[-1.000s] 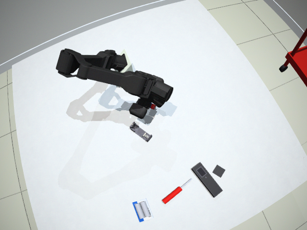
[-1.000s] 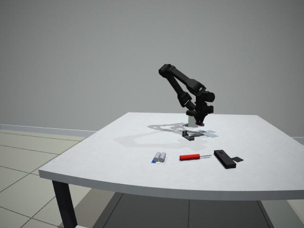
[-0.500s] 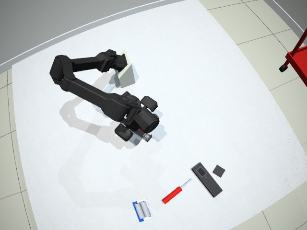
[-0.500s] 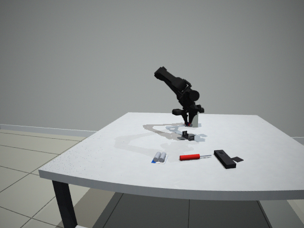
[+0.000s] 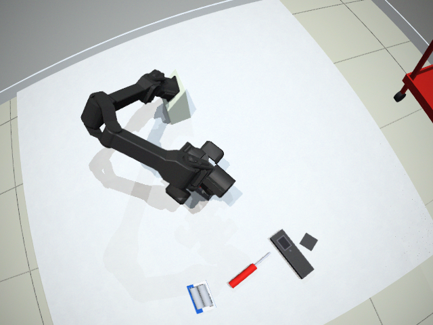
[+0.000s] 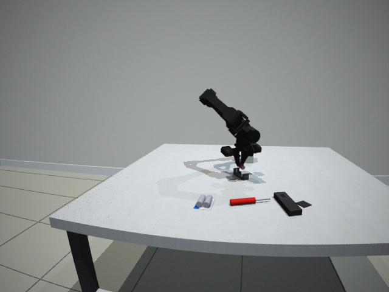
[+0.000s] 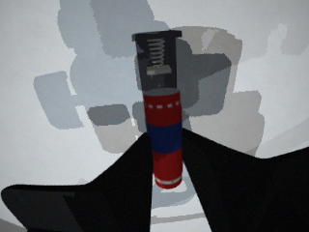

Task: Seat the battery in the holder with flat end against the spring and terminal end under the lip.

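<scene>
My gripper is shut on the battery, one finger on each side of its blue middle band. The battery is red with a blue band. Its plain grey end faces the spring end of the holder. The black holder lies on the table under the gripper. In the exterior view the battery is above the holder, not down in it. In the wrist view the spring shows beyond the grey end, and the battery hides the rest of the holder, including the lip. In the top view the arm mostly covers both.
A pale green wedge-shaped block stands by the arm's base. Far from the gripper lie a red screwdriver, a blue and white pack with two grey cylinders, a dark remote-like case and a small dark square plate.
</scene>
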Controlling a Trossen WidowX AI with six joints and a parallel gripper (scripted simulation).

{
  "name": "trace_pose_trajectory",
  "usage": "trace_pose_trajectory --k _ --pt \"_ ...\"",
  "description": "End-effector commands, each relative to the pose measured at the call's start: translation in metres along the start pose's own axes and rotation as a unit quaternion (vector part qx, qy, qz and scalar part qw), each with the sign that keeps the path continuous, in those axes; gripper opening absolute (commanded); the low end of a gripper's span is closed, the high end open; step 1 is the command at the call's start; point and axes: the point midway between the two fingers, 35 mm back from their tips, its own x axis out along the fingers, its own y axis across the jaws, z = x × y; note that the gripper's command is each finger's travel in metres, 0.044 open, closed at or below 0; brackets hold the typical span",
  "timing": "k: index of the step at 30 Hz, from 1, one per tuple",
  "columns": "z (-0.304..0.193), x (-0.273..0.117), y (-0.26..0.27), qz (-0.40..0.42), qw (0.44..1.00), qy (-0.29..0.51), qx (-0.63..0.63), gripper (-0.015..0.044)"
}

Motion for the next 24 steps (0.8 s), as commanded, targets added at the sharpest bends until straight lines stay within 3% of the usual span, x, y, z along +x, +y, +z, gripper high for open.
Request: trace_pose_trajectory --k 1,24 --pt "0.0005 0.0076 -0.0014 -0.001 1.000 0.025 0.003 0.0065" --pt "0.0069 0.0156 -0.0020 0.005 0.996 0.089 0.006 0.0065"
